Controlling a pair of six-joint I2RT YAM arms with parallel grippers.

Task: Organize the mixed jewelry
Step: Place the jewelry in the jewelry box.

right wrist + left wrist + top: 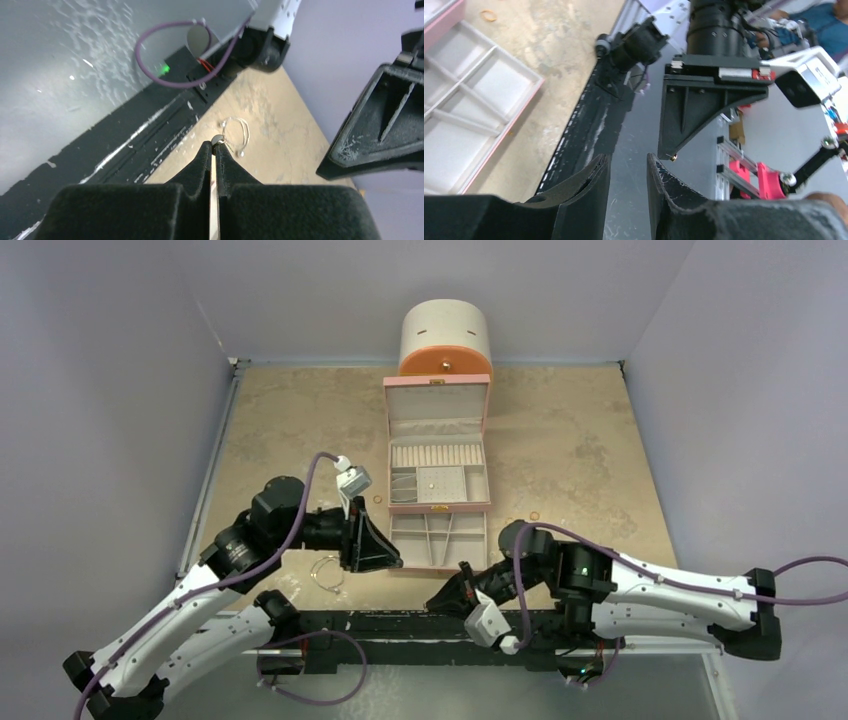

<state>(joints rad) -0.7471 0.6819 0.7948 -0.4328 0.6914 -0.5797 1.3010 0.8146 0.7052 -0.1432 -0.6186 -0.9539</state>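
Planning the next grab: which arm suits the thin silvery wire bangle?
Left, probably: the left fingers stand parted and nearer the thin silvery wire bangle; the right fingers are shut, farther off.

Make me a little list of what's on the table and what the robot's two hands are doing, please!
Jewelry box: pink, lid open, middle of the table
Round cabinet: behind the box
Wire bangle: lying on the table near the left arm
Left gripper: open, nothing in it
Right gripper: shut, with a tiny gold piece at its tip
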